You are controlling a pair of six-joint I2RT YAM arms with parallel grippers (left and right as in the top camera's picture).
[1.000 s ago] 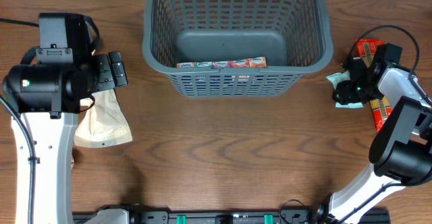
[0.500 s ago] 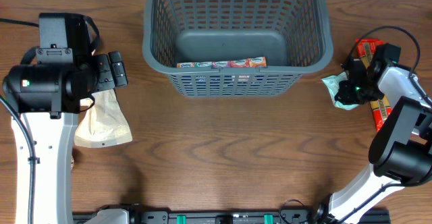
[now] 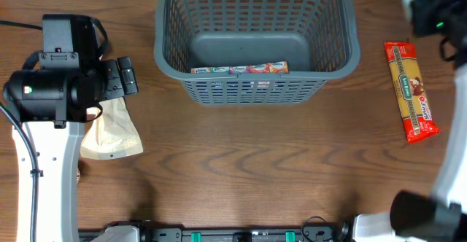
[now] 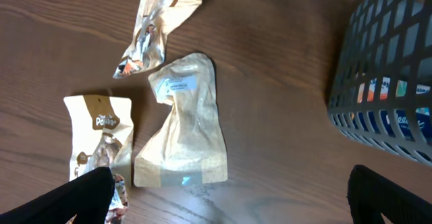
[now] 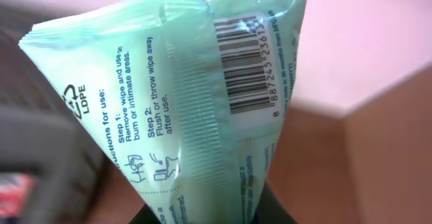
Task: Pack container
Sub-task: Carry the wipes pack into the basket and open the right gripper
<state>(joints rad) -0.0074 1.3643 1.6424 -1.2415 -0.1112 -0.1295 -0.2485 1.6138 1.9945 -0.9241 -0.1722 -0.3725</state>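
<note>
The container (image 3: 255,38) stands at the top centre of the overhead view on the brown wooden table (image 3: 241,169), its dark grey lattice walls upright, with a row of small colourful packets (image 3: 239,69) lying on its floor against the wall nearest the bottom of the frame. In the upper right corner, blurred, the right gripper (image 3: 434,12) is raised above the table; its wrist view shows the jaws pinched on the lower end of a pale green wipes packet (image 5: 182,109), which stands up with its barcode and printed instructions facing the camera. Below it on the table, at the right edge, lies a long red pasta packet (image 3: 411,90), well apart from the container. At the left of the frame the left gripper (image 4: 231,187) hangs over the table with its fingers (image 4: 88,193) spread wide and nothing between them. Beneath it lie a plain tan pouch (image 4: 182,126), a crumpled pouch (image 4: 158,21) above that, and a brown-and-white labelled pouch (image 4: 101,150) at lower left. The container's corner shows at the right of that view.
</note>
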